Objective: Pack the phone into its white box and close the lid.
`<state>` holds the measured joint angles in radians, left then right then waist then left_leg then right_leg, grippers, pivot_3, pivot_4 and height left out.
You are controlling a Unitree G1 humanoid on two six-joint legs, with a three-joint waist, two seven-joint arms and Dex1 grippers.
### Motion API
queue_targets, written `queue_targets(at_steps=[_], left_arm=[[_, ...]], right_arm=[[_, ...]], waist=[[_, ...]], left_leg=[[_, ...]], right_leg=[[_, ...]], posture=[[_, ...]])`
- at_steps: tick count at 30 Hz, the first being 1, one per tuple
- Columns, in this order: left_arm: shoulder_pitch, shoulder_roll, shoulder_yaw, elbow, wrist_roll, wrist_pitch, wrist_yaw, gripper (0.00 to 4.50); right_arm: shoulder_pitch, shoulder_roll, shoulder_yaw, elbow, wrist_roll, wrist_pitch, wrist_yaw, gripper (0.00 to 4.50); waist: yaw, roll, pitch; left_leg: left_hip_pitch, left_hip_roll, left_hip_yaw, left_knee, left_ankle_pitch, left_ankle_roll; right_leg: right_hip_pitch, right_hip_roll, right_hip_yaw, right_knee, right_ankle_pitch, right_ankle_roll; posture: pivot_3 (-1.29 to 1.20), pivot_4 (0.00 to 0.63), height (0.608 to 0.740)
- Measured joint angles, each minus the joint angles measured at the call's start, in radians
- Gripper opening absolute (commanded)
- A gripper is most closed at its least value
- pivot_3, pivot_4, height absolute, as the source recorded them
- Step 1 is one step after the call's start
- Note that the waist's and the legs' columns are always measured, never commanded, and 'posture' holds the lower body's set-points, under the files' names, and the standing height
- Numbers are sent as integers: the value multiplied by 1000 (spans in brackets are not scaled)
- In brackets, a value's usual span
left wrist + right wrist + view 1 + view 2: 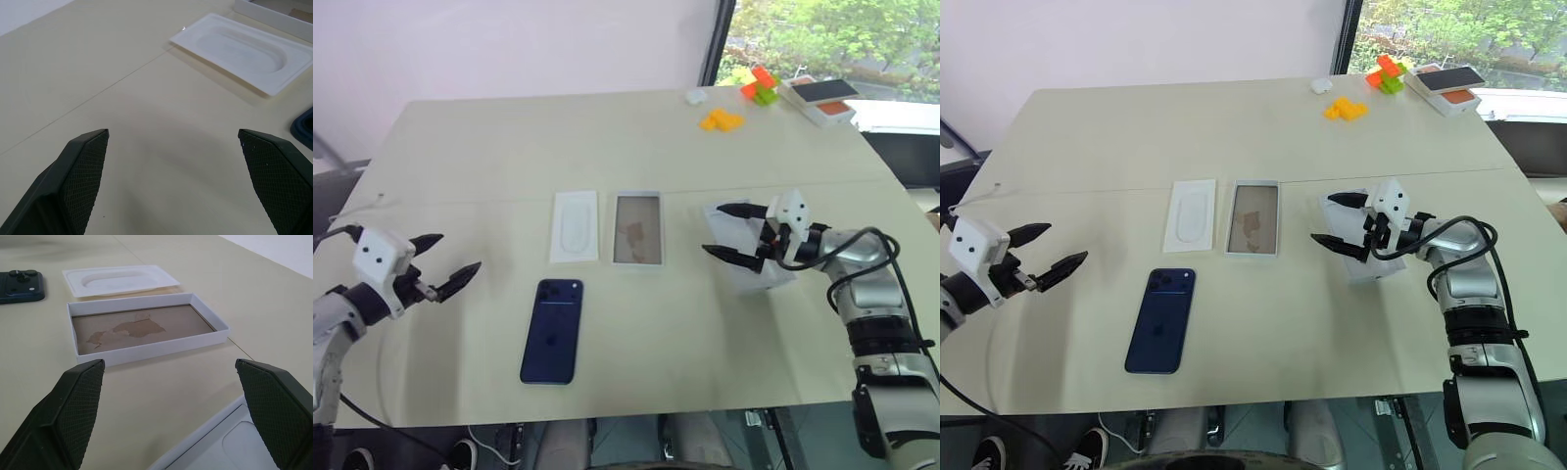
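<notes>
A pale desk (636, 147) stands by a window with greenery outside. The dark blue phone (551, 330) lies flat near its front edge, camera side up, well apart from both arms. Behind it a thin white tray (575, 226) with a rounded recess sits just beside a shallow white-rimmed cover (637, 228), its inside brown and patchy. The left end effector (458, 253) hovers left of the phone, fingers spread wide and holding nothing. The right end effector (715, 230) is equally wide open and empty, poised over another white piece (744, 269) and pointing toward the cover. At the far corner lie orange blocks (721, 119), orange and green blocks (762, 86) and a small orange-and-white box (822, 96).
</notes>
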<state>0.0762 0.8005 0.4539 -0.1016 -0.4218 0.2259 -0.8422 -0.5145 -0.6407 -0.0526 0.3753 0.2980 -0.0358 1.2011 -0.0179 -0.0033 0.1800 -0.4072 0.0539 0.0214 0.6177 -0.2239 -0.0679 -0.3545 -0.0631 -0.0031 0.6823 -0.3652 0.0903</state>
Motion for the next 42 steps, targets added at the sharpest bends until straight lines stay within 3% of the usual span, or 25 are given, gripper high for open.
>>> queue_targets(at_steps=[13,42], left_arm=[[29,-13,-1,-43,21,-4,41,4463],[26,-27,-9,-56,0,-44,-31,4463]], right_arm=[[-1,4,16,0,-1,0,3,4500],[12,3,17,-27,-1,1,-17,4500]], waist=[[-1,0,0],[0,-1,0]], left_leg=[[0,1,1,1,0,0],[0,2,1,1,0,0]], right_leg=[[0,0,1,0,0,0],[-1,1,1,0,0,0]], posture=[[0,150,740],[0,150,740]])
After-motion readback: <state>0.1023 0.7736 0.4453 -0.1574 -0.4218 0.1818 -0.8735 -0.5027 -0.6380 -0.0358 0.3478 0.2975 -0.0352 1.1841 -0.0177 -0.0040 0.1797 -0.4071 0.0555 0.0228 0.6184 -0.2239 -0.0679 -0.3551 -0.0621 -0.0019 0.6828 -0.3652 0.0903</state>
